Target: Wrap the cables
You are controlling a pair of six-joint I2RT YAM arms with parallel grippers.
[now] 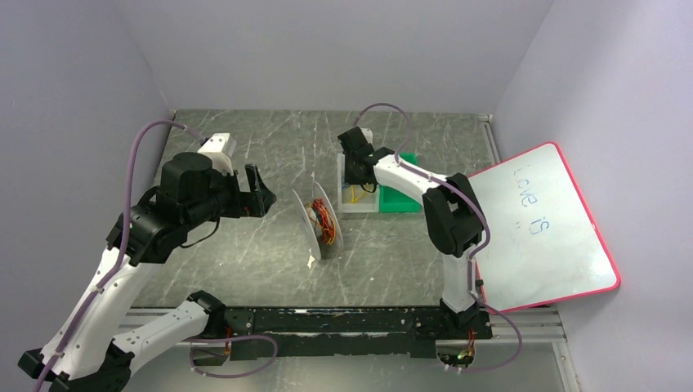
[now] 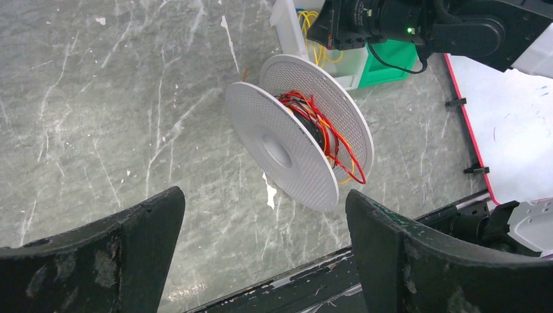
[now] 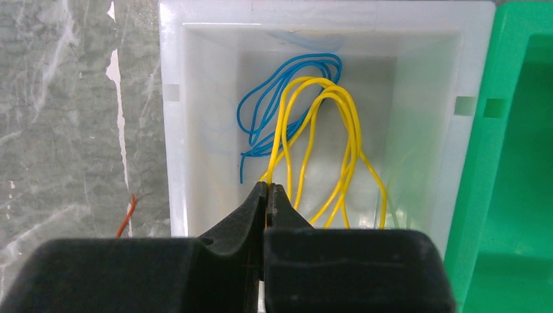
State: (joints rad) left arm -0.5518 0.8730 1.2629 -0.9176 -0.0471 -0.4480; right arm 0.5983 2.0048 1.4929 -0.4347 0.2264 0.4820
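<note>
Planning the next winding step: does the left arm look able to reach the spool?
Likely yes: the open left gripper faces the spool, nothing between; the right gripper pinches a yellow cable in the white bin.

White arms (image 1: 98,290), black joints (image 1: 452,216), scuffed black claws (image 2: 264,199), purple hoses (image 1: 136,155).

One spool (image 1: 315,214), one white bin (image 3: 171,130), one green bin (image 3: 484,163), one whiteboard (image 1: 547,237).

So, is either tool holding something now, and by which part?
The right tool is shut on a strand of the yellow cable, at the left foot of its loop, inside the white bin. The left tool is open and holds nothing.
</note>
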